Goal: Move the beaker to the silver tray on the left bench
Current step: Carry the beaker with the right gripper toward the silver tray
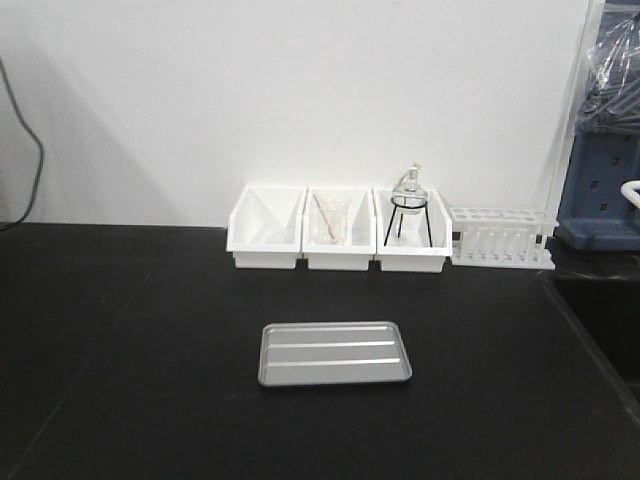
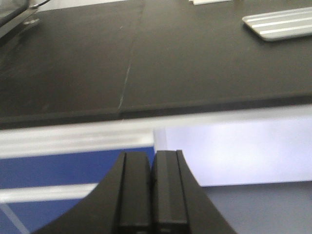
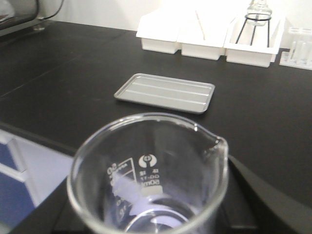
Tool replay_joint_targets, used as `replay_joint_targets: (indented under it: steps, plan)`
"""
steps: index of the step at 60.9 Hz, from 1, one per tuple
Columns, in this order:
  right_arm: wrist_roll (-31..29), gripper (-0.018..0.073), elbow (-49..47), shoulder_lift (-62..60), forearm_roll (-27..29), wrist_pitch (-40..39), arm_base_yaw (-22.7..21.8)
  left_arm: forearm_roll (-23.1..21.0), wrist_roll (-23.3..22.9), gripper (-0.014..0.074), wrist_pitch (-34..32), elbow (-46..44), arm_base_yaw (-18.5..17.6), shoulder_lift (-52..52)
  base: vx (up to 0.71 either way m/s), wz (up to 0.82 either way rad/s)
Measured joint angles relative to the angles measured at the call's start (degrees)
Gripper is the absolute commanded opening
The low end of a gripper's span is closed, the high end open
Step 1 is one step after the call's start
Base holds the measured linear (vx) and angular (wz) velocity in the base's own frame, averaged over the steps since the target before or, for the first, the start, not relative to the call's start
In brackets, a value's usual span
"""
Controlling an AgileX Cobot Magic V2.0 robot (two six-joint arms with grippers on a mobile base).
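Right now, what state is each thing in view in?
beaker: upright, looks empty, held off the bench, short of the tray.
silver tray: flat on the left bench, empty.
left gripper: shut, holding nothing.
right gripper: shut on the beaker.
white bins: middle one holds a beaker with a pink rod, right one a flask.
test tube rack: tubes upright.

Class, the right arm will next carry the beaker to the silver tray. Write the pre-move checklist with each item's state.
1. Beaker held in right gripper, off the bench: ok.
2. Grip firmness: cannot tell.
3. Silver tray bare: ok.
4. Left bench between beaker and tray unobstructed: ok.
5. Left gripper shut, short of the bench, out of the way: ok.
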Motion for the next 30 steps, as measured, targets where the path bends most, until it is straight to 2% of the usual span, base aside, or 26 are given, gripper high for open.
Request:
replay_joint_targets:
  steps: [30]
  plan:
    - [0.0,-0.001,0.0,0.0,0.0,0.0,0.0,0.0,0.0,0.0001,0.0,0.0,0.0,0.0,0.38,-0.09]
